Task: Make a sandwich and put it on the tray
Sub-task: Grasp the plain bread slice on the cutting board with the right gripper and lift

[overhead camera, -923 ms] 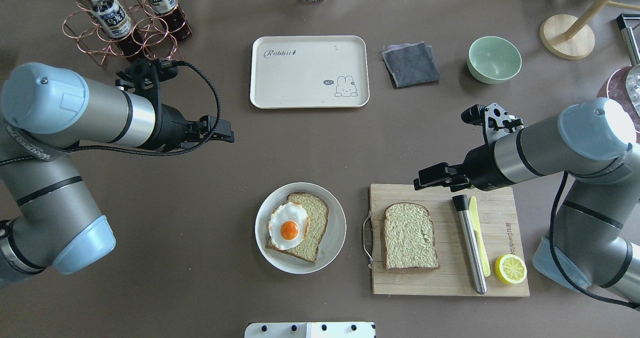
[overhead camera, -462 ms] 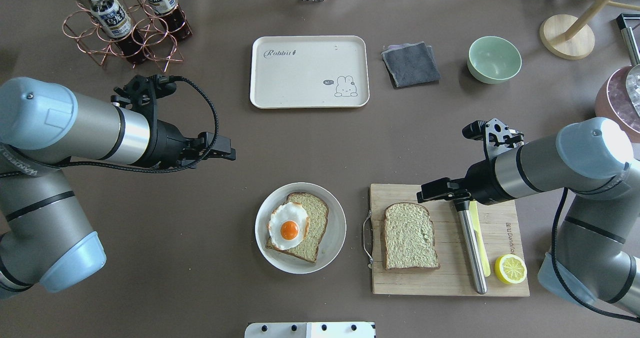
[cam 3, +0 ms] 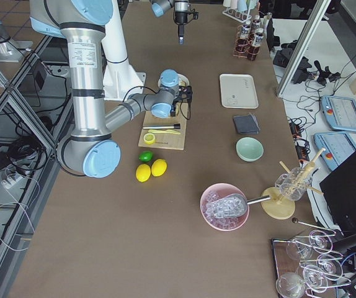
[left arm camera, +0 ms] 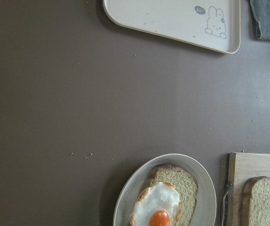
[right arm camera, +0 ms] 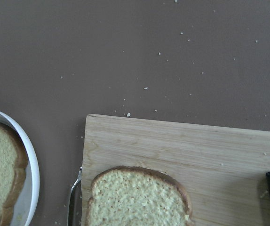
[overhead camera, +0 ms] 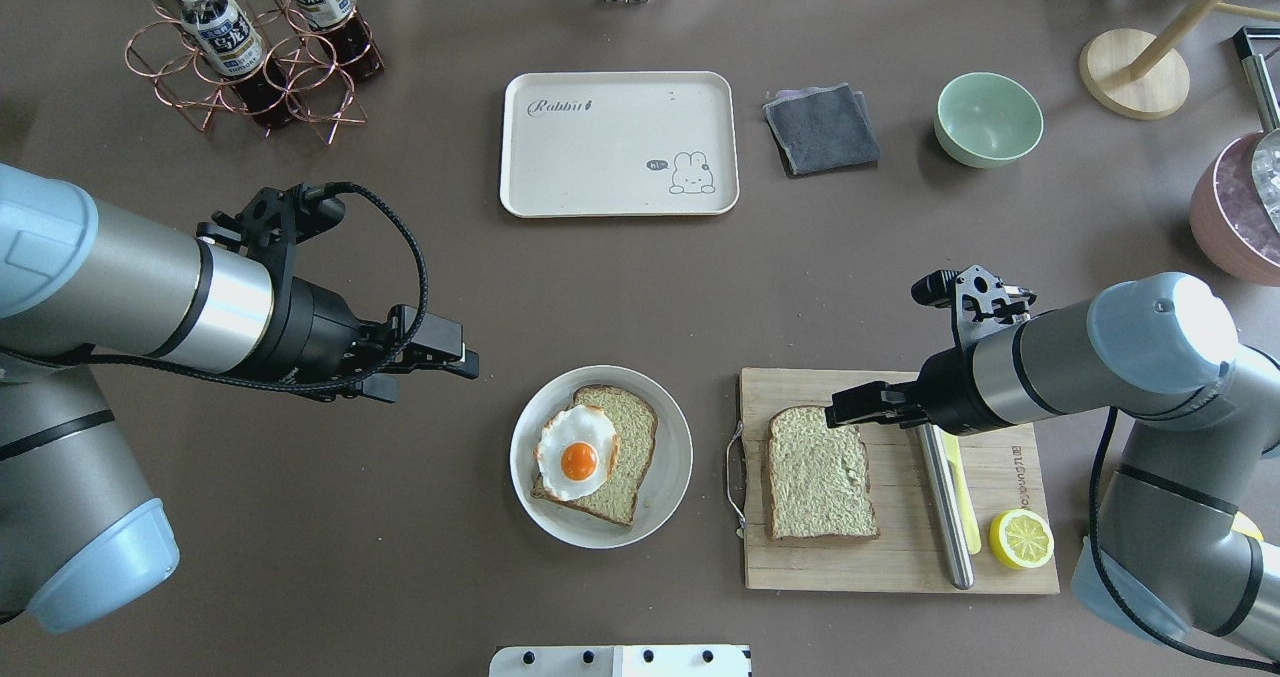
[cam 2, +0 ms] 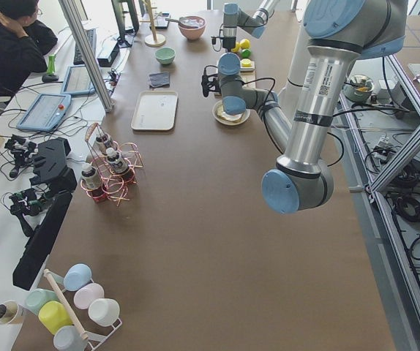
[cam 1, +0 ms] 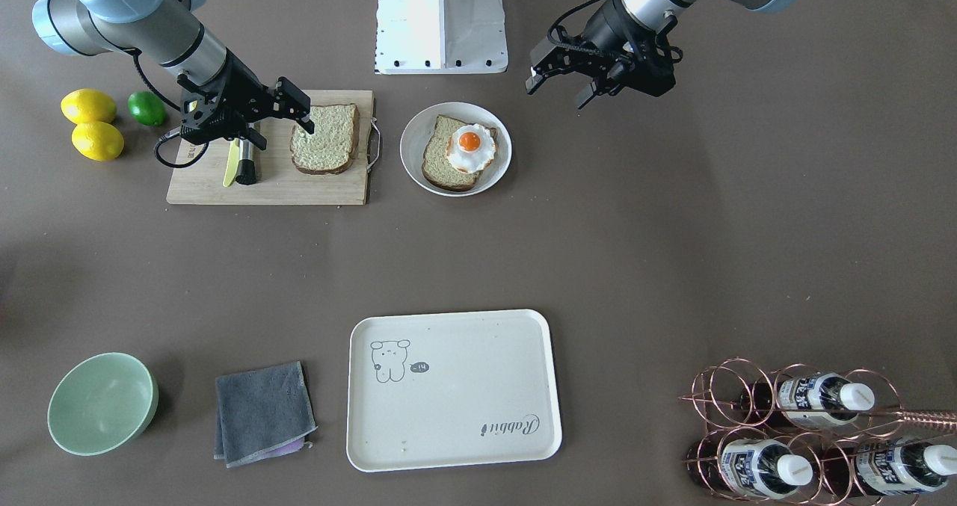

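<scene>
Nearest the robot base, two things sit side by side. On the left is the round white plate (overhead camera: 672,462), carrying one bread slice (overhead camera: 630,427) with the fried egg (overhead camera: 578,454) lying on its left half, yolk up. Just right of it is the bamboo cutting board (overhead camera: 900,565). The second slice (overhead camera: 820,472) lies flat on the board's left part, uncovered. Right of that slice lie a metal rod with a black head (overhead camera: 945,502) and a yellow knife (overhead camera: 966,497), side by side. A lemon half (overhead camera: 1021,539) sits at the near right corner. So I read the sandwich as in two parts, neither on the tray.

The right gripper (cam 1: 282,134) hangs over the board's far edge. One finger shows over the far right corner of the second slice. Its fingers are spread with nothing between them. It is raised clear of the bread, but I cannot tell its exact height above it.

The left gripper (cam 1: 557,93) hovers over bare table, left of the plate and a little farther out. Its fingers are also apart and hold nothing.

Well beyond, toward the far side, the tray (overhead camera: 600,162) lies flat, holding nothing. Just right of it are a folded grey cloth (overhead camera: 820,129) and then a green bowl (overhead camera: 988,119). A copper wire rack with bottles (overhead camera: 250,67) stands at the far left.
</scene>
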Robot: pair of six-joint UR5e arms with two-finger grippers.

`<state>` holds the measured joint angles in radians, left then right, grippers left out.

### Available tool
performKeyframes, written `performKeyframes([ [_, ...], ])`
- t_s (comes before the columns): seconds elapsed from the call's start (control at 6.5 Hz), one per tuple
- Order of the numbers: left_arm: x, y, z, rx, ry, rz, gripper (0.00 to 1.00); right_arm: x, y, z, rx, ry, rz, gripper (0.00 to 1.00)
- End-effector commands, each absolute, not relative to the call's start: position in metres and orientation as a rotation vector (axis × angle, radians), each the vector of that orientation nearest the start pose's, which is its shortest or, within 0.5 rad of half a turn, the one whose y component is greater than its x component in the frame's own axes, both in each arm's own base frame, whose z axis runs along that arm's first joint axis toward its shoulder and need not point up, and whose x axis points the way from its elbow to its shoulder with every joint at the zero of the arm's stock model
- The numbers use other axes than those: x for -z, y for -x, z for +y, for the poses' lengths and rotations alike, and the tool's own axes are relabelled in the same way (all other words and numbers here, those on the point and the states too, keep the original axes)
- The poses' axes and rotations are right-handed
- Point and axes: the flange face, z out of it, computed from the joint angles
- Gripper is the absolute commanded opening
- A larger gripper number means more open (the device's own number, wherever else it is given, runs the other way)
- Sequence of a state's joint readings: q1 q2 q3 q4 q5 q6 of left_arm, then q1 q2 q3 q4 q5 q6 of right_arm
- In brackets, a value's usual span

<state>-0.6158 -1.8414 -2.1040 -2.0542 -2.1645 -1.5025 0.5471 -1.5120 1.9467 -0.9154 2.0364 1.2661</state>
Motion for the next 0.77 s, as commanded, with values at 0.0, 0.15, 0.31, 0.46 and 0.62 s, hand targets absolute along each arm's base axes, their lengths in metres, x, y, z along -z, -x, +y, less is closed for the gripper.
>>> performKeyframes([
  [0.0,-0.195,-0.348,-0.319,0.045,0.148,1.386,0.97,-0.385,0.385,-0.332,0.044,-0.064,-1.144,1.0],
  [0.15,-0.194,-0.352,-0.315,0.037,0.159,1.385,0.97,-0.391,0.387,-0.328,0.041,-0.073,-1.133,1.0],
  [0.31,-0.193,-0.354,-0.312,0.032,0.163,1.386,0.97,-0.391,0.396,-0.319,0.054,-0.075,-1.129,1.0],
  [0.46,-0.193,-0.354,-0.311,0.032,0.167,1.387,0.97,-0.391,0.407,-0.307,0.066,-0.083,-1.122,1.0],
  [0.62,-0.193,-0.355,-0.311,0.033,0.168,1.386,0.97,-0.393,0.417,-0.297,0.074,-0.098,-1.113,0.99],
])
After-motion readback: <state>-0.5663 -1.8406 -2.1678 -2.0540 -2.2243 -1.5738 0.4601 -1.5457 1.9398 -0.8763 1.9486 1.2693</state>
